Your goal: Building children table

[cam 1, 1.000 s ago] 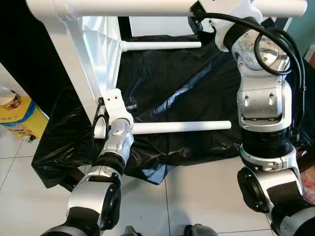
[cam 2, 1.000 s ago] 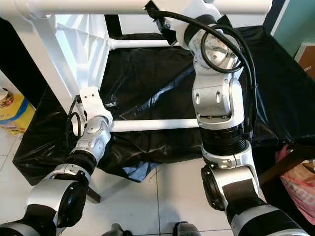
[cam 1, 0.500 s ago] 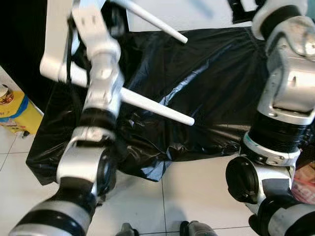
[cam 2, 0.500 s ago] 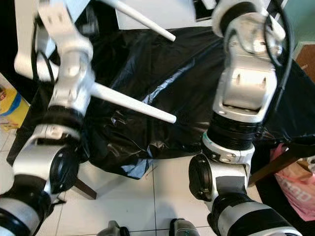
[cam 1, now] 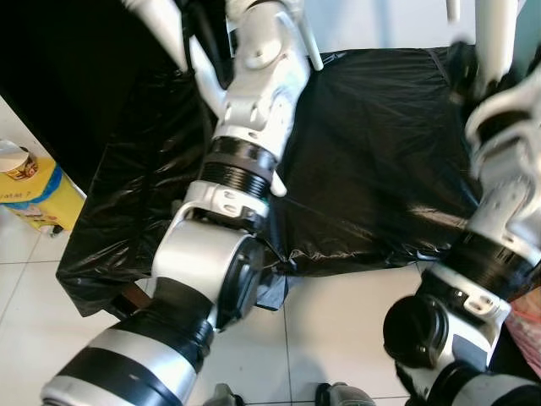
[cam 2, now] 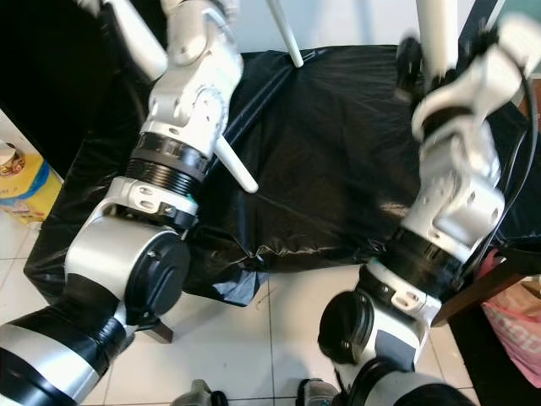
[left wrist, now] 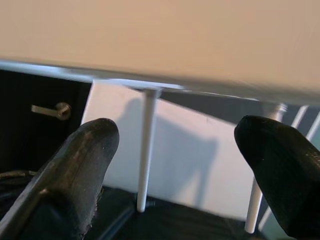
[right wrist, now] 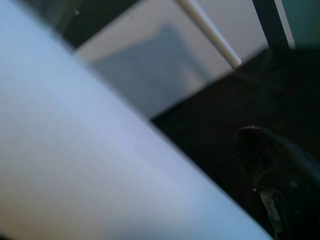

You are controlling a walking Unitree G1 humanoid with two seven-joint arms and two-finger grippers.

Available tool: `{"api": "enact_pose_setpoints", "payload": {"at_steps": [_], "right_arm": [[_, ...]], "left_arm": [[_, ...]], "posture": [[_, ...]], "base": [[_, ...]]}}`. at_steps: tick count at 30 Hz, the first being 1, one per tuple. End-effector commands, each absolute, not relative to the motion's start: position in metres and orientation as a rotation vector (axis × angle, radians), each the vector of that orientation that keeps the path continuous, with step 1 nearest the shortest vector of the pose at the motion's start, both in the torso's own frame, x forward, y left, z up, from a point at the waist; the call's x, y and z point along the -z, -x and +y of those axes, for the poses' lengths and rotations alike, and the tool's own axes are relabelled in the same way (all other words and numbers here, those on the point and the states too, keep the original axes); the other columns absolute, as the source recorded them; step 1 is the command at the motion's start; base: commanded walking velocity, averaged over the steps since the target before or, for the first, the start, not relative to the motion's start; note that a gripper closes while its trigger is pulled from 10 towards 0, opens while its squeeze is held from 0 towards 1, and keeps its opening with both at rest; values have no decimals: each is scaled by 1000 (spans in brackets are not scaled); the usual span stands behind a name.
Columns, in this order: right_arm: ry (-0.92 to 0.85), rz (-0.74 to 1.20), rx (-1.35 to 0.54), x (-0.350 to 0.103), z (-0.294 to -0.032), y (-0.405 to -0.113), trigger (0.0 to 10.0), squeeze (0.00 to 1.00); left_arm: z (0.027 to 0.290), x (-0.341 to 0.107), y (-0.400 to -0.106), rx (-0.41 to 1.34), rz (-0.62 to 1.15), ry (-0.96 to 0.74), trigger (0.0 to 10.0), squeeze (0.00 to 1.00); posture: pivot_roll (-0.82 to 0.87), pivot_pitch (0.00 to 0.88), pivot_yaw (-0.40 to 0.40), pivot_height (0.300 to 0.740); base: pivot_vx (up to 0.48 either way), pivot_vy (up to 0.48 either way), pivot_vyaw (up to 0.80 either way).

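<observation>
Two arms raised toward frame top, lifting white table [left wrist: 165,40] with legs [cam 2: 285,34] above black-covered surface [cam 1: 380,144]. Left gripper [left wrist: 175,165] jaws wide beneath tabletop; right gripper [right wrist: 272,165] jaws' state unclear.

Head stereo pair looks steeply down from above, close over both raised arms; both eyes share the black plastic sheet [cam 1: 372,161] and tile floor [cam 1: 338,330]. Left wrist view looks along its fingers [left wrist: 75,165], close under the white tabletop [left wrist: 160,40]. Right wrist view sits blurred against a white surface [right wrist: 75,150].
</observation>
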State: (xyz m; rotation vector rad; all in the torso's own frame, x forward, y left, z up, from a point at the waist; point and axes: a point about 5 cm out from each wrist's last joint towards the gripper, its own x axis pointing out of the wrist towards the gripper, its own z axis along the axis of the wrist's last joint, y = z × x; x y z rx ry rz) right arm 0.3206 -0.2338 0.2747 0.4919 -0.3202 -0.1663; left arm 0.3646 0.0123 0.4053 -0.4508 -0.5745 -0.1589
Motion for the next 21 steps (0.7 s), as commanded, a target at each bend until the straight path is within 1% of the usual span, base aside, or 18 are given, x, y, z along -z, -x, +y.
{"api": "enact_pose_setpoints", "payload": {"at_steps": [1, 2, 3, 5, 7, 8, 9, 13, 21], "right_arm": [[-549, -350, 144, -267, -232, -323, 10000, 0], [-546, -351, 145, -263, -232, -324, 10000, 0], [-546, -351, 145, -263, -232, -324, 10000, 0], [-544, -354, 145, -258, -232, -327, 10000, 0], [-544, -354, 145, -258, -232, -327, 10000, 0], [-543, -359, 137, -256, -231, -328, 10000, 0], [-543, -359, 137, -256, -231, -328, 10000, 0], [-526, -366, 131, -248, -226, -333, 10000, 0], [-482, -374, 94, -239, -209, -330, 10000, 0]], "left_arm": [[-16, -400, -356, 503, -590, 301, 10000, 0], [-22, -393, -354, 548, -569, 286, 10000, 0], [-22, -393, -354, 548, -569, 286, 10000, 0], [-30, -382, -353, 606, -531, 270, 10000, 0], [-30, -382, -353, 606, -531, 270, 10000, 0], [-34, -373, -353, 633, -507, 254, 10000, 0], [-34, -373, -353, 633, -507, 254, 10000, 0], [-39, -346, -352, 681, -428, 220, 10000, 0], [-27, -321, -351, 662, -369, 198, 10000, 0]], "posture": [[-80, 87, 69, 740], [-75, 91, 77, 740], [-75, 91, 77, 740], [-69, 93, 80, 740], [-69, 93, 80, 740], [-68, 95, 85, 740], [-68, 95, 85, 740], [-58, 100, 87, 740], [-47, 100, 74, 740]], "base": [[0, 0, 0], [0, 0, 0], [0, 0, 0], [0, 0, 0], [0, 0, 0], [0, 0, 0], [0, 0, 0], [0, 0, 0], [0, 0, 0]]}}
